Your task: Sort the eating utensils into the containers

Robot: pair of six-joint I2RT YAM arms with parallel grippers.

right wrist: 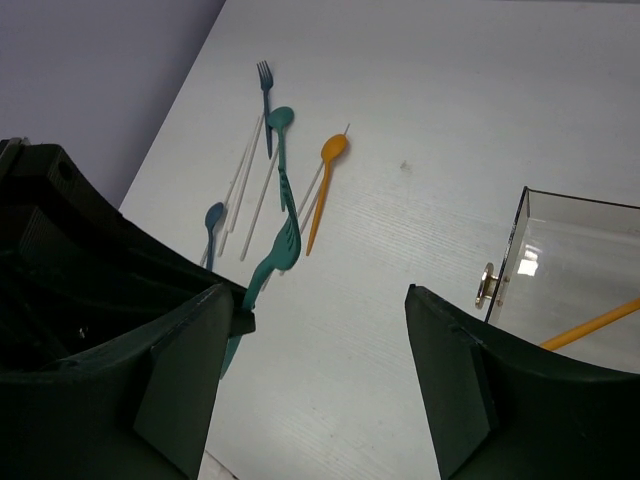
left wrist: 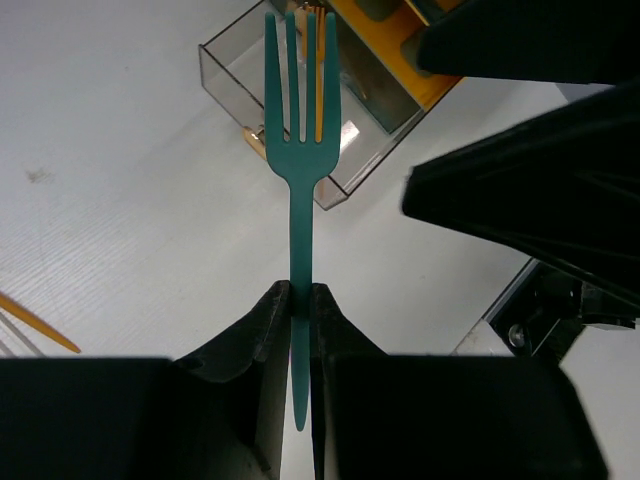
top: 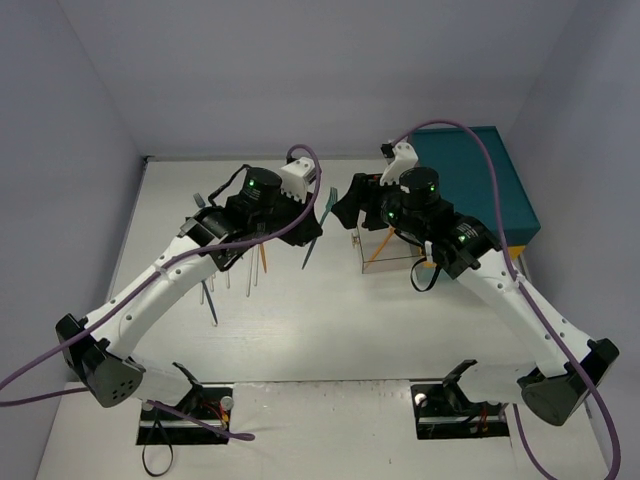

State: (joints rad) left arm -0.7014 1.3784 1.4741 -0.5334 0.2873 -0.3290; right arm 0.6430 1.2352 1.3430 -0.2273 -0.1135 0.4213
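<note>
My left gripper is shut on the handle of a teal fork, held above the table with its tines pointing toward a clear container. The container holds an orange utensil. In the top view the left gripper and the fork sit just left of the container. My right gripper is open and empty, close beside the left one. Several more utensils lie on the table: a blue fork, a teal spoon, an orange spoon, a blue spoon and clear ones.
A large teal chest with a yellow band stands at the back right, behind the clear container. The loose utensils lie under the left arm. Walls close in the table at the left and back.
</note>
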